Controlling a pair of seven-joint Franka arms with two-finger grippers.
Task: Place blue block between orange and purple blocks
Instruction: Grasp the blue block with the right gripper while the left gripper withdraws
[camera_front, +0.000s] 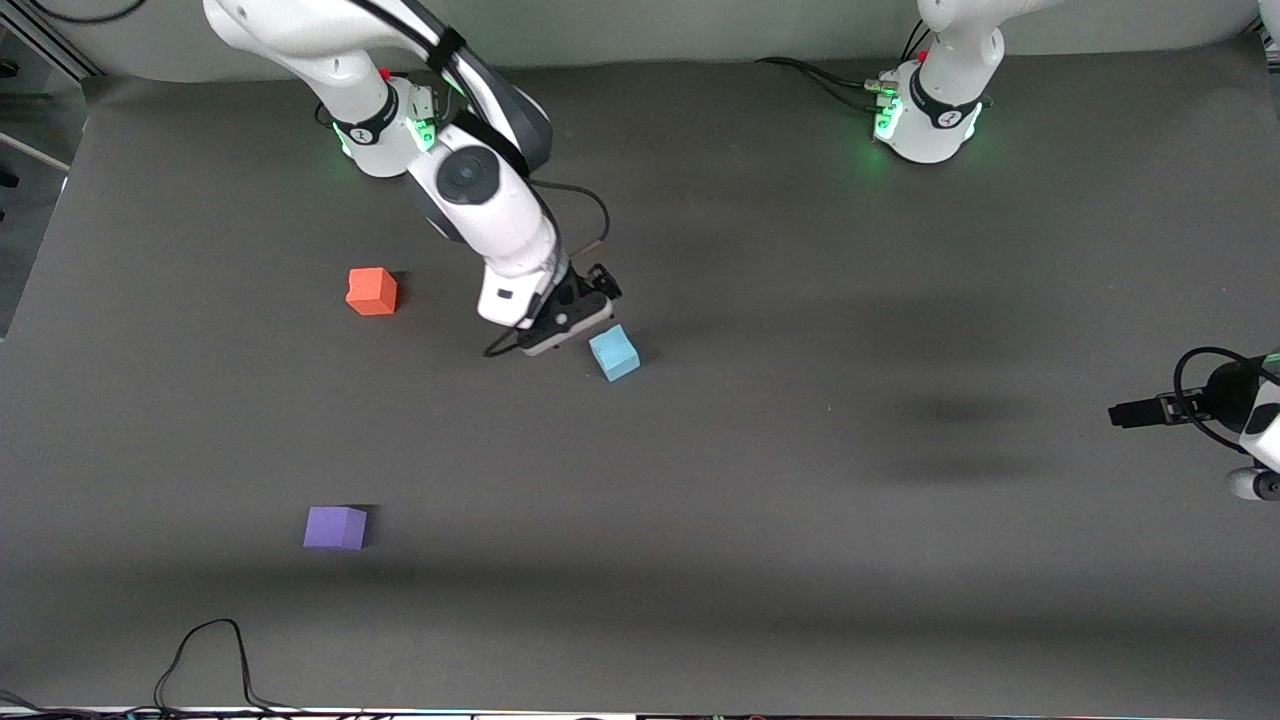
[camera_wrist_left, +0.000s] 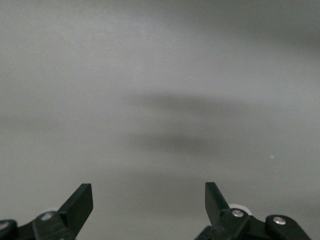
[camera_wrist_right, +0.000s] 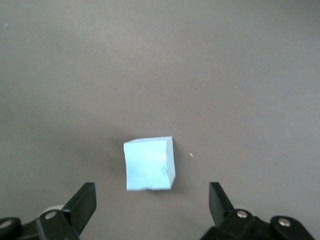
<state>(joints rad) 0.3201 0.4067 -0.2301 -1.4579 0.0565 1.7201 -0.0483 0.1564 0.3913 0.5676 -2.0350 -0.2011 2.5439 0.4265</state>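
- We work over a dark grey bench, bare but for three small cubes and some cables at the edge nearest the front camera.
- Our right gripper hangs well above the bench near the blue block, a little toward the robots' bases from it. In the right wrist view the fingers stand wide apart with nothing between them, and the blue block sits on the bench just ahead of the gap, slightly turned.
- Our left gripper waits over bare bench at the left arm's end, well apart from all the cubes. Its fingers are spread wide too and hold nothing.
- The orange block lies toward the right arm's end, farther from the front camera than the blue one. The purple block lies at the same end, much nearer to the front camera.
- The space between orange and purple is free.
- We judge the task barely begun: the blue block is not yet gripped and rests well apart from that space.
- What is left, as we read it: straddle the blue block, close on it, lift it, carry it toward the right arm's end, and set it down in line between orange and purple.
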